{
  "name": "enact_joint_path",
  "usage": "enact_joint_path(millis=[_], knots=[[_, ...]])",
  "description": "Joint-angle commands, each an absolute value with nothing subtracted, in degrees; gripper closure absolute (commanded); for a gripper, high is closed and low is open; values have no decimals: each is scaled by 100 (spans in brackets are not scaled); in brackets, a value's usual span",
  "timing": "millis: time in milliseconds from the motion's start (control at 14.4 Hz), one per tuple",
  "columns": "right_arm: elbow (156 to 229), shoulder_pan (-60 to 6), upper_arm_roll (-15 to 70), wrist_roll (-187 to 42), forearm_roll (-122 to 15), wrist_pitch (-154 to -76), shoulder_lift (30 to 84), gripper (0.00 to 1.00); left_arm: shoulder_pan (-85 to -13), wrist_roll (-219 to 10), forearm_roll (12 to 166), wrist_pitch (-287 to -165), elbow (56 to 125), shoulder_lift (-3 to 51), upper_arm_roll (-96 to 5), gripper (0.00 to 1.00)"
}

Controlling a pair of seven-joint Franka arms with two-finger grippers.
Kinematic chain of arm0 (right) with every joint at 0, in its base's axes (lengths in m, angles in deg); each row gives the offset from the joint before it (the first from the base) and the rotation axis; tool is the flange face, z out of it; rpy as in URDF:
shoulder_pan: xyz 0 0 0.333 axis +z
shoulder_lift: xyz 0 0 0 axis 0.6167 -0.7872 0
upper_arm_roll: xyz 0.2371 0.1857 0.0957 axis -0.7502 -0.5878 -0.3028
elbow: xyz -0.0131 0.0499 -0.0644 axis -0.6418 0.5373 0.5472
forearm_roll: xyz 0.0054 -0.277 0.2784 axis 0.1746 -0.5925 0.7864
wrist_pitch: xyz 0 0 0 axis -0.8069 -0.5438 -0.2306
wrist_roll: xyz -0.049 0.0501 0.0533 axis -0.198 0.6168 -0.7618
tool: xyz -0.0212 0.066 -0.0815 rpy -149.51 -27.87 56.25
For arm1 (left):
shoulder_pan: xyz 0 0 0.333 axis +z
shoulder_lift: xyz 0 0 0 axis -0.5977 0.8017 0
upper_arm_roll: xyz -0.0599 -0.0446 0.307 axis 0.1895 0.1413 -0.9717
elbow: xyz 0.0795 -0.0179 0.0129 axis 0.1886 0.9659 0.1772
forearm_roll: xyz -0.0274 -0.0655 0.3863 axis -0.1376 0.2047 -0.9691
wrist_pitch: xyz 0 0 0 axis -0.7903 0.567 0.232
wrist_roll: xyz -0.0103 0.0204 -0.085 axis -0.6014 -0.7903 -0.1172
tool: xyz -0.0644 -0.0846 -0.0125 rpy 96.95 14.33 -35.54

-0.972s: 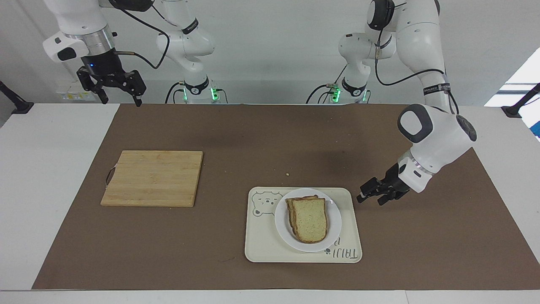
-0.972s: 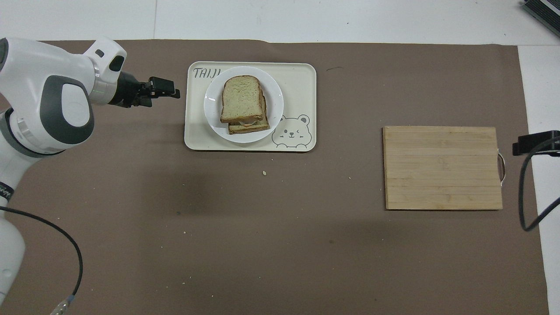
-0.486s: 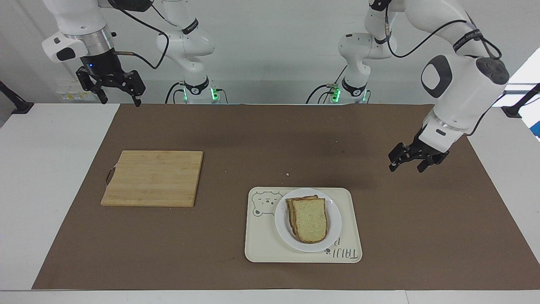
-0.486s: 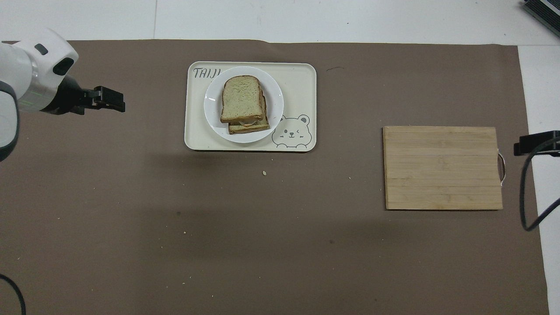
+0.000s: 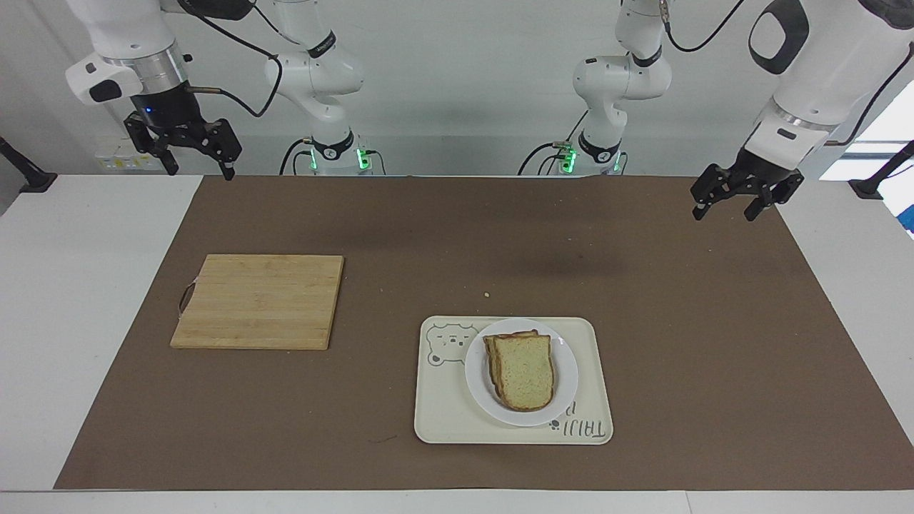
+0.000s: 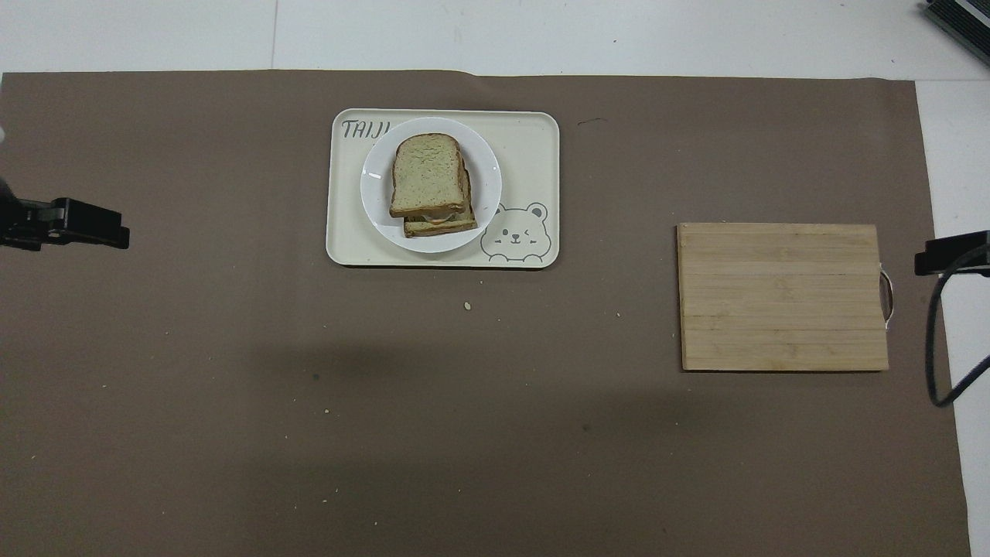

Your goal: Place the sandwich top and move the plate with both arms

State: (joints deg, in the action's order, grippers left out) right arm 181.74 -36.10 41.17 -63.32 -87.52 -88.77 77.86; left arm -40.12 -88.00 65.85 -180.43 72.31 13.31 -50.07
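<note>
Brown mat (image 5: 643, 343): sandwich top (image 5: 525, 370) crowns the plate (image 5: 564, 389) (on tray (image 5: 443, 421)).

Landmark: cream rectangular tray with bear drawing (image 5: 447, 410) (image 6: 534, 139), on the brown mat (image 5: 457, 221) covering the table (image 5: 71, 285).

On the tray: small round white plate (image 5: 566, 385) (image 6: 487, 166), toward the left arm's end.

On the plate: stacked sandwich, plain pale bread slice (image 5: 525, 371) (image 6: 428, 174) uppermost.

Rectangular wooden cutting board (image 5: 258, 301) (image 6: 783, 297): on the mat, well apart from the tray, toward the right arm's end, nearer the robots.
</note>
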Motion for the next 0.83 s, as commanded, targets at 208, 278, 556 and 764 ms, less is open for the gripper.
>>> enact_joint_path(millis=[208, 278, 556, 764], knots=[[18197, -3658, 4137, -6449, -8745, -8796, 7844, 0, -4075, -8723, 6259, -17353, 6686, 1420, -4937, 0], [18188, -3658, 4137, -6458, -8736, -8831, 7835, 0, -4075, -8732, 6268, -17354, 6686, 1420, -4937, 0], [18180, -3650, 4128, -6440, -8736, -8804, 7835, 0, -4023, -8697, 6321, -17354, 6739, 1394, -4928, 0], [18188, -3641, 4093, -6440, -8728, -8796, 7835, 0, -4040, -8688, 6312, -17327, 6766, 1367, -4928, 0]])
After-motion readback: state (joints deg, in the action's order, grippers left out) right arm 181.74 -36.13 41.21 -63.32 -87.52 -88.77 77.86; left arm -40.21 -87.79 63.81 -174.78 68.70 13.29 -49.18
